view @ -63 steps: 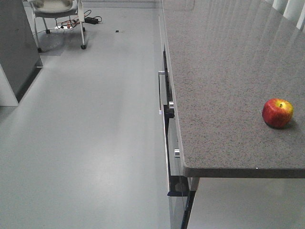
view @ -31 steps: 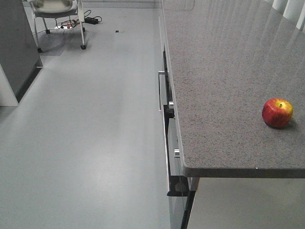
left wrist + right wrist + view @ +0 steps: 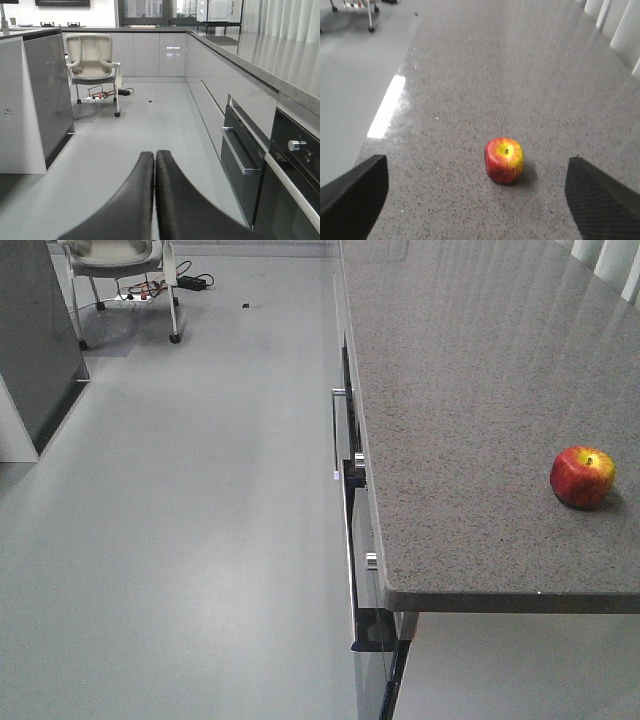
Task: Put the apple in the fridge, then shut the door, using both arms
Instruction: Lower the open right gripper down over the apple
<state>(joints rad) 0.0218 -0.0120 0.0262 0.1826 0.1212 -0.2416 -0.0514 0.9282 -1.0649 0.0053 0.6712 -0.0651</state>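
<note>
Apple (image 3: 582, 477) sits alone on the speckled grey desk (image 3: 470, 440), stem up, yellow patch toward the top. It is well in from the long edge above the oven fronts and nearer the desk's near end.

Right claw (image 3: 476, 172): spread wide, holding nothing. From the wrist view the apple (image 3: 504, 160) lies ahead of the two pads, between their lines but a little toward the right-hand one, and touching neither.

Left claw (image 3: 154, 155): fingers pressed together, nothing between them. It is held over the floor, higher than the oven fronts and their handle (image 3: 240, 160).

I cannot pick out the fridge or its door for certain from here.

Risks as I judge them:
- The apple is off-centre in the gap. If the claw closes as it is lined up, one pad meets the fruit first and shoves it. It is round on a polished top, so it would likely roll.
- A descent that stops too high catches only the shoulder of the apple, and the smooth skin could squirt out forward.
- A descent that goes too low lands the pads on the stone.
- A weak pinch may only show on the carry, and a drop onto the hard floor bruises the fruit.
- The left arm sits well above the oven handle, so a move of the base is unlikely to clip it.
</note>
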